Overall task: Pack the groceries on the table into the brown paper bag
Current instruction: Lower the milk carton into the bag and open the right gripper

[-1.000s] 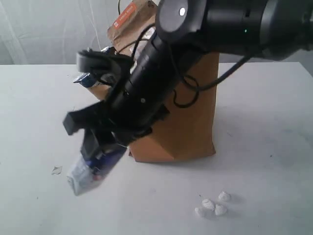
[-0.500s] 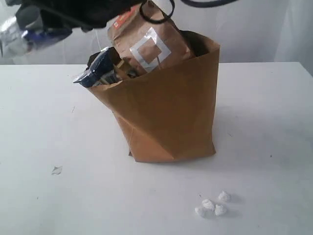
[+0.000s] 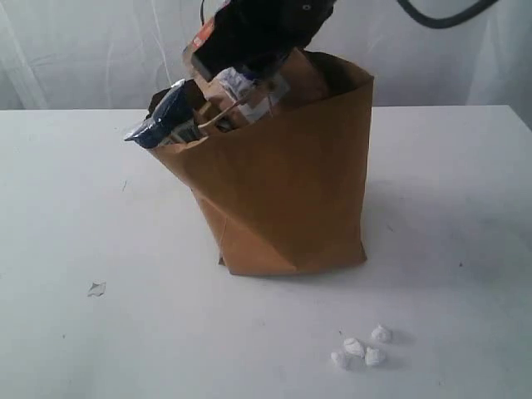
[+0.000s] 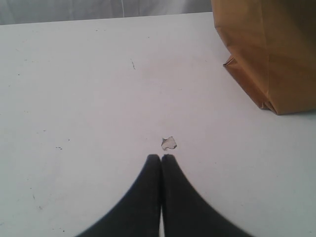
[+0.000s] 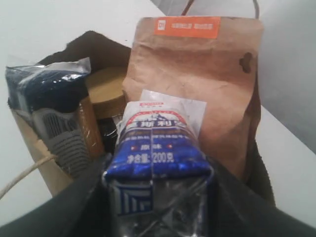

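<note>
Right gripper (image 5: 155, 197), clamped on small blue-white carton (image 5: 155, 163), swung from near-left table (image 3: 465, 208) up over brown paper bag (image 3: 291, 191) mouth; release next, likely. Left gripper (image 4: 161, 160) idle, fingers together.

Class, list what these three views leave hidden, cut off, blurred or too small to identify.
- Inside the brown paper bag: exterior view, its wall hides everything below the rim.
- Jar under the tan lid: right wrist view, the blue-white packet covers most of it.
- White lumps: exterior view, too small to identify.
- Bag's top: left wrist view, cut off by the edge.
</note>
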